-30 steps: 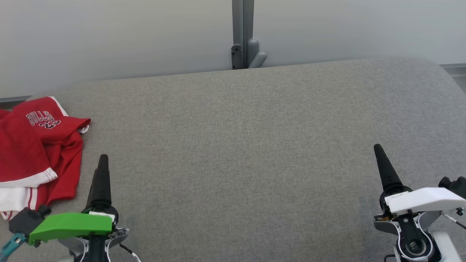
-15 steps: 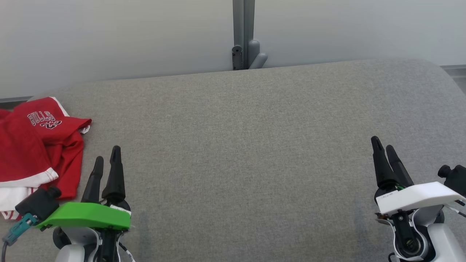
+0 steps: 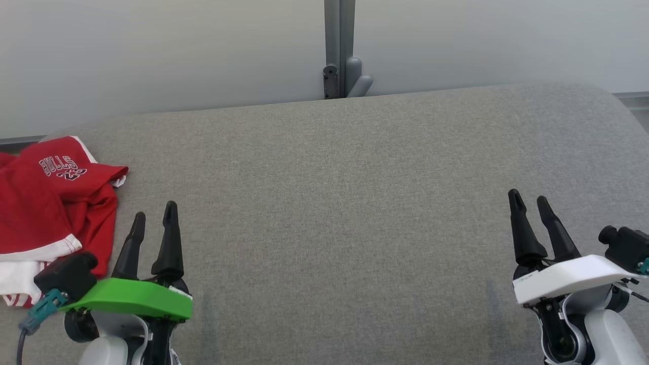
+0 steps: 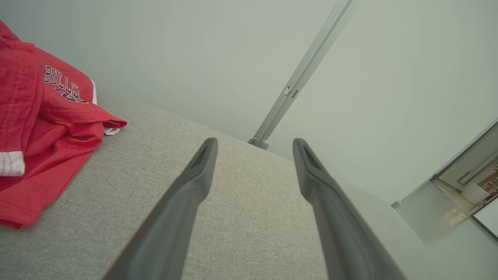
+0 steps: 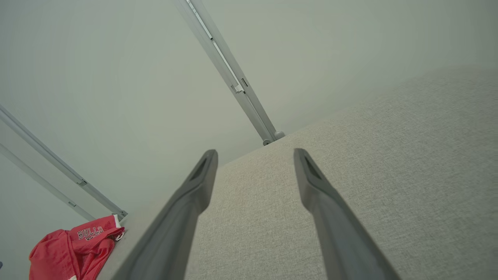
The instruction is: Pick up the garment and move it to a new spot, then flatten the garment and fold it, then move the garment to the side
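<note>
The garment (image 3: 48, 203) is a crumpled red piece with white trim and "BULLS" lettering, lying at the far left of the grey fabric surface (image 3: 334, 203). It also appears as the garment (image 4: 42, 128) at the left of the left wrist view and the garment (image 5: 76, 252) at the lower left of the right wrist view. My left gripper (image 3: 154, 215) stands open just right of the garment, not touching it. Far to the right, my right gripper (image 3: 530, 200) is open over bare fabric. Both hold nothing.
A pale wall with a grey vertical post (image 3: 338, 48) runs behind the surface's far edge. The surface curves down at its right end (image 3: 618, 116). A glass partition (image 4: 459, 194) shows at the right of the left wrist view.
Both wrists have rotated, so each gripper's two fingers now show side by side instead of overlapping. The left gripper shifted slightly right and the right gripper slightly left. The garment has not moved.
</note>
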### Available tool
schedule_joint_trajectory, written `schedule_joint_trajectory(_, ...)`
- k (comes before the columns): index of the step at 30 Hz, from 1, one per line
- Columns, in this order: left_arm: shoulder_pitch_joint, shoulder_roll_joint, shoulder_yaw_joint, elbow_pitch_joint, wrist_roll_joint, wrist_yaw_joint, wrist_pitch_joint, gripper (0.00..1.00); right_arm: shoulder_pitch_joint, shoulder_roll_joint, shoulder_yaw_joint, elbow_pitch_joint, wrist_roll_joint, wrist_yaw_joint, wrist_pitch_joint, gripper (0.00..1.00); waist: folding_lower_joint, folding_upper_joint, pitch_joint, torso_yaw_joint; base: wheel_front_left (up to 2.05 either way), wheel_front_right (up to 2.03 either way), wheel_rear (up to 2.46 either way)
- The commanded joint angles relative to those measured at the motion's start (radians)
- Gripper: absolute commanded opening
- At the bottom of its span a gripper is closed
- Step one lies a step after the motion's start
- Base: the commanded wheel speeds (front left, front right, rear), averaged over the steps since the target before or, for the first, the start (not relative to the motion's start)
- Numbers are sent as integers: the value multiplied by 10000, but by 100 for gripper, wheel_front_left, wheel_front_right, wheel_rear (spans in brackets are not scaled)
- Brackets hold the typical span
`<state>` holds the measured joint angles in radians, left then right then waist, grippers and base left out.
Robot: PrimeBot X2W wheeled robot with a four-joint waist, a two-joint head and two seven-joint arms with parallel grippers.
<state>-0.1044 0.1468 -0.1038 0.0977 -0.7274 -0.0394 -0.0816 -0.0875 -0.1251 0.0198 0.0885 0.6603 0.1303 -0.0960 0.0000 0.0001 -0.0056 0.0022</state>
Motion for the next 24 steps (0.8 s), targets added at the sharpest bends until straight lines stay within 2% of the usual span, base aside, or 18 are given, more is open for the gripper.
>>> schedule_joint_trajectory(1,-202,129,-41,-108,260,44,-64,100,-122,-102,22,-88,-234,3,-85,100,0,-1,-1,-1,0,0,0)
schedule_joint_trajectory(24,8,480,-544,609,2271,473,-680,100,122,-72,77,657,-2920,5,-744,100,0,-1,-83,28,0,0,0)
